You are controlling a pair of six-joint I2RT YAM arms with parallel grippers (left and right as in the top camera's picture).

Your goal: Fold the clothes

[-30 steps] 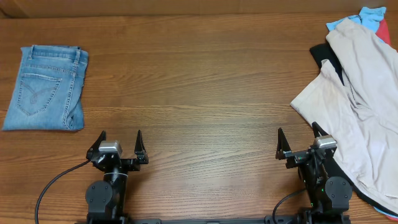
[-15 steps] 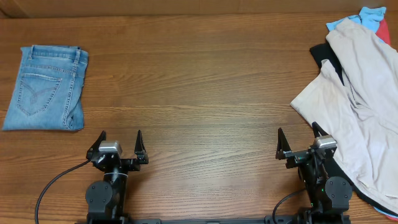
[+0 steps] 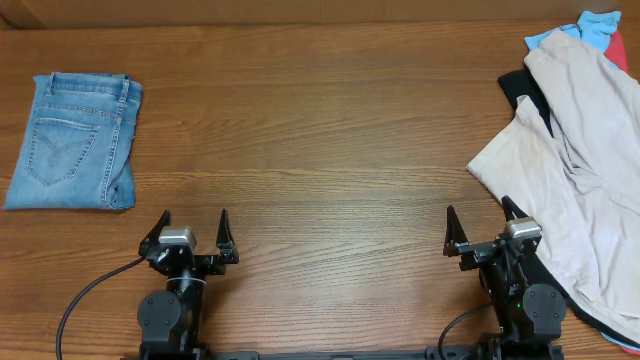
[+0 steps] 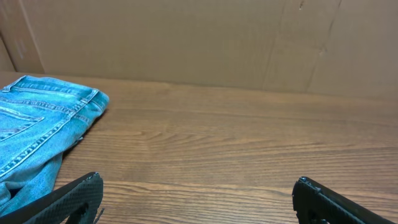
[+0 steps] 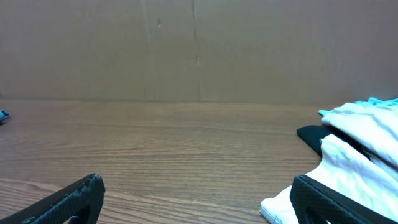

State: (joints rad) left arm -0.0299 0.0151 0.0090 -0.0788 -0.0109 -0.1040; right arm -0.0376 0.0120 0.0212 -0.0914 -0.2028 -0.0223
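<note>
The light-blue denim jeans (image 3: pixel 75 142) lie folded into a compact rectangle at the far left of the table, back pocket up. They also show at the left of the left wrist view (image 4: pixel 43 127). My left gripper (image 3: pixel 190 228) rests open and empty at the table's front, right of and nearer than the jeans. My right gripper (image 3: pixel 483 225) rests open and empty at the front right, its right finger close to the beige garment's edge. In the left wrist view the left gripper (image 4: pixel 198 190) has its jaws wide apart. In the right wrist view the right gripper (image 5: pixel 196 188) does too.
A large beige garment (image 3: pixel 580 170) lies spread at the right edge over a black garment (image 3: pixel 520 90), with pale-blue (image 3: pixel 592 25) and red (image 3: pixel 620 48) pieces behind. The beige garment also shows in the right wrist view (image 5: pixel 357 155). A cardboard wall (image 4: pixel 217 43) backs the table.
</note>
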